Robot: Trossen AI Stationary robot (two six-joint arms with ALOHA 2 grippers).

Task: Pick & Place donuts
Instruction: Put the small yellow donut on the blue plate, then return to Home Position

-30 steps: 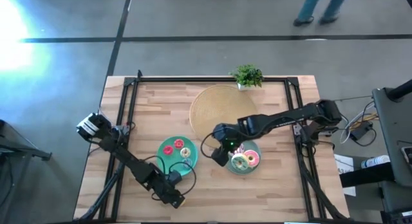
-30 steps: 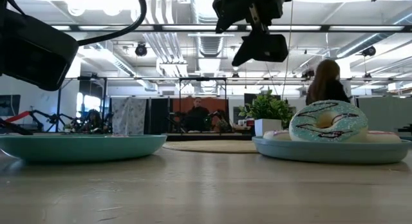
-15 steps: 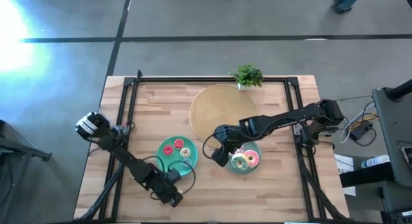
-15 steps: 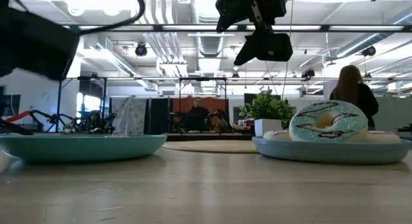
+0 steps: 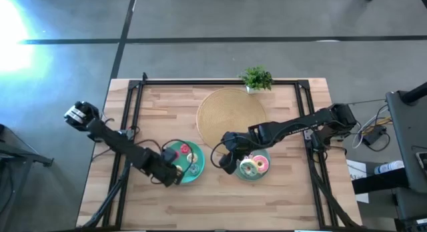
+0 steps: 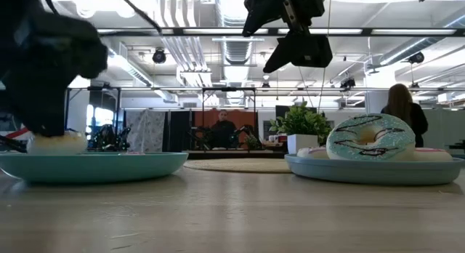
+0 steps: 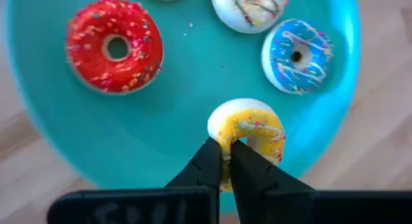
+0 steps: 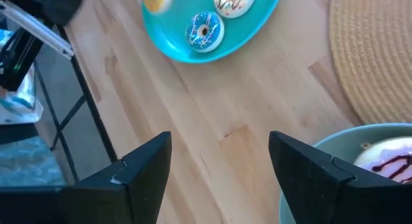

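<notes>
A teal plate [image 5: 175, 154] bears a red donut [image 7: 114, 45], a cream donut [image 7: 250, 6] and a blue donut [image 7: 297, 55]. My left gripper [image 5: 176, 175] is over the plate's near part, shut on a yellow donut [image 7: 248, 130]. My right gripper [image 5: 227, 163] hangs open above the bare wood between the two plates, with nothing between its fingers [image 8: 145, 166]. The grey-green plate [image 5: 261, 173] to its right carries the larger donuts, among them the green-iced one [image 6: 370, 137]. My left gripper pinches the yellow donut's ring at its near side [image 7: 225, 145] between its two fingers [image 7: 209, 165]. They come steeply from above, slanting from the table's left side. The donut is tipped, its white underside showing, low over the plate; whether it touches the plate I cannot tell.
A big round tan mat [image 5: 230, 112] lies behind the plates, and a small potted plant [image 5: 256, 79] stands at the far edge. Black frame rails [image 5: 130, 119] run along the table's left, right and far sides. People show in the room beyond.
My left gripper has moved from the table's near edge toward the far edge and up, to the teal plate, tipping to point more steeply down. In the low view the yellow donut now shows under it at the plate.
</notes>
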